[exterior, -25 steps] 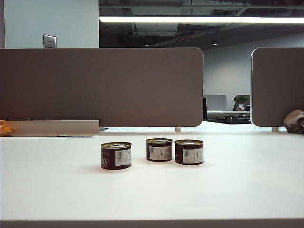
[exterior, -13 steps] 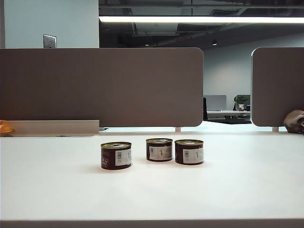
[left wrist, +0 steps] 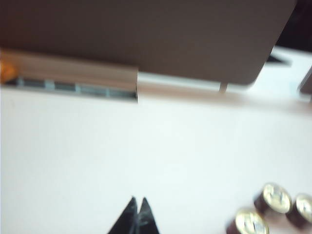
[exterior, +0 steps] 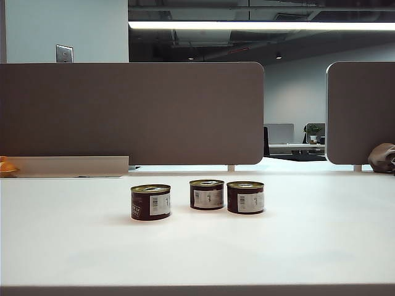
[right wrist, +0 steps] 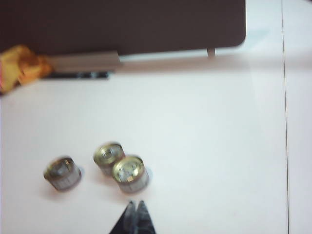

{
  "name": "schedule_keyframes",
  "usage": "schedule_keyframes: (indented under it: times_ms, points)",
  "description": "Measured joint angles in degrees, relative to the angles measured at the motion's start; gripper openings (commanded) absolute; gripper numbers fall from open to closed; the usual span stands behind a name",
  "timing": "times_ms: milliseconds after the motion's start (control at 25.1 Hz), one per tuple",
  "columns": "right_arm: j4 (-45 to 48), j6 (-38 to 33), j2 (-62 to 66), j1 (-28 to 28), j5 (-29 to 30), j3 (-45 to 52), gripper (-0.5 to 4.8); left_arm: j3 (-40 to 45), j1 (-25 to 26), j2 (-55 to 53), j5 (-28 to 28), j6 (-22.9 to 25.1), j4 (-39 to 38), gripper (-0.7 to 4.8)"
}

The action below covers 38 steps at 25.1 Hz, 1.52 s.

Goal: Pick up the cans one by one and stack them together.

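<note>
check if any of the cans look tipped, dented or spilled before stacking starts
Nothing stands out. All three cans, left, middle and right, stand upright on the table, lids on, none stacked. The left gripper and right gripper are shut, above the table, touching nothing.

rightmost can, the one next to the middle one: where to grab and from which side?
Probably from above, fingers across the side wall of the rightmost can. It stands upright with its gold lid up. The middle can sits close beside it, so place the fingers front and back, not in that narrow gap. The right gripper, shut, is nearest; the left gripper, also shut, is further off.
</note>
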State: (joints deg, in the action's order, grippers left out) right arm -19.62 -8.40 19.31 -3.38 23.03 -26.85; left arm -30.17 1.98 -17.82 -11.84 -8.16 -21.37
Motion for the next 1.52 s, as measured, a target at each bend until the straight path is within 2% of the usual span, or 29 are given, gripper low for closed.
schedule_keyframes:
  times_ms: [120, 239, 319, 399, 519, 678, 718, 758, 838, 878, 957, 997, 1117, 1197, 1277, 1396, 1436, 1476, 1516]
  points:
    - [-0.11, 1.55, 6.51, -0.02, 1.07, 0.02, -0.08, -1.36, 0.0, -8.28, -3.8, -1.2, -0.9, -0.06]
    - [0.79, 2.05, 14.53, -0.02, 3.72, -0.02, -0.07, -1.9, 0.0, -17.73, -10.8, -3.08, -0.26, -0.06]
    - [3.41, 2.05, 23.78, -0.28, 8.98, -0.24, 0.01, -1.92, -0.04, -28.7, -19.28, -6.8, 2.32, -0.06]
    - [6.95, 2.01, 30.34, -2.69, 9.7, -2.25, 0.64, -1.92, -0.04, -35.19, -23.23, -10.4, 4.87, -0.05]
    - [8.02, 1.66, 36.26, -4.92, 9.77, -4.98, 1.01, -1.95, -1.16, -38.73, -26.18, -11.82, 7.39, -0.04]
    - [8.37, 1.36, 44.68, -8.52, 9.81, -9.73, 1.62, -1.99, -6.03, -40.85, -26.34, -12.02, 11.23, -0.01]
    - [8.33, 1.27, 46.34, -9.14, 9.81, -10.71, 1.63, -1.99, -7.23, -40.87, -26.23, -12.0, 11.91, -0.01]
    - [8.26, 1.18, 47.98, -9.73, 9.77, -11.8, 1.63, -1.99, -8.5, -40.83, -25.44, -12.04, 12.72, -0.01]
    - [8.07, 1.16, 53.05, -12.31, 9.49, -16.31, 1.64, -2.14, -14.78, -40.81, -20.68, -9.92, 15.72, 0.01]
    - [7.65, 1.18, 54.05, -12.81, 9.01, -17.44, 1.82, -2.23, -15.91, -40.81, -19.15, -9.42, 15.98, 0.17]
    - [5.79, 1.22, 56.22, -13.77, 6.86, -20.52, 2.34, -2.32, -17.64, -40.81, -15.87, -9.27, 16.13, 0.51]
    - [4.52, 1.22, 57.2, -13.84, 6.1, -22.1, 2.43, -2.32, -18.23, -40.83, -14.56, -9.27, 16.13, 0.65]
    - [0.13, 1.07, 61.2, -14.21, 3.93, -27.69, 2.44, -2.32, -18.88, -40.87, -12.13, -9.22, 16.06, 0.68]
    - [-4.87, 1.18, 64.28, -14.6, 2.49, -31.8, 2.44, -2.32, -18.62, -41.22, -10.14, -9.57, 16.02, 0.91]
    - [-8.39, 1.18, 67.32, -15.12, 0.22, -35.71, 2.44, -2.32, -18.67, -42.36, -9.84, -10.51, 15.72, 0.89]
    - [-11.91, 1.27, 70.69, -16.76, -2.14, -39.6, 3.18, -2.32, -18.71, -42.47, -10.91, -10.97, 15.21, 0.46]
    - [-12.9, 1.84, 72.11, -18.12, -3.69, -40.98, 3.18, -2.4, -18.73, -42.47, -11.15, -10.97, 15.02, 0.41]
    - [-14.1, 2.56, 73.22, -19.28, -4.31, -42.01, 3.2, -2.86, -18.73, -42.47, -11.15, -10.99, 14.14, -0.05]
    - [-15.5, 3.89, 74.66, -20.68, -5.6, -43.25, 3.28, -4.04, -18.71, -42.47, -11.08, -10.88, 12.72, -0.06]
